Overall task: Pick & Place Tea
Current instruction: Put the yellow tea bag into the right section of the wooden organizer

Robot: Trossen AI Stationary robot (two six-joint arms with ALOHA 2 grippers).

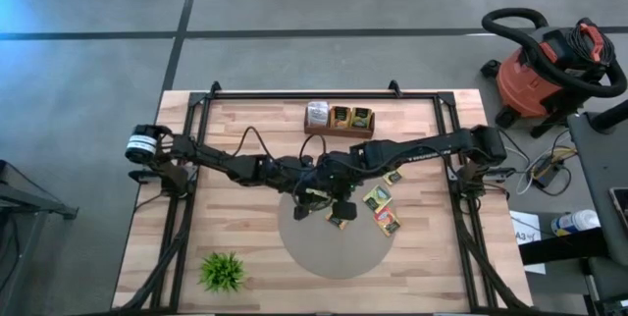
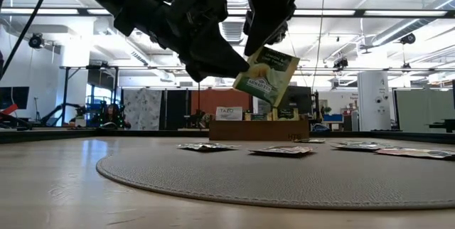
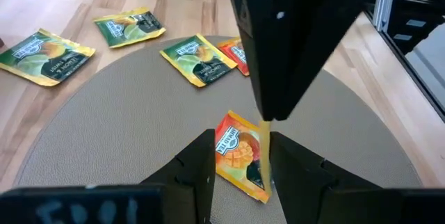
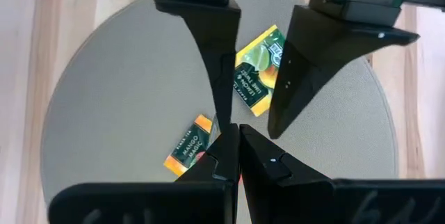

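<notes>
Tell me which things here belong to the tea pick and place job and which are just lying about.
Job:
- tea sachet held in the air
- loose tea sachets
- round mat
- wooden box
- left gripper
- right gripper

Lying about:
- small plant
- shop vacuum

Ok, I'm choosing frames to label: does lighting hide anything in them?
Low view: bright ceiling lights behind turn the arms into black silhouettes, yet the lifted sachet reads clearly. High view: even light on the mat. Wrist views: no glare on the lying sachets.
</notes>
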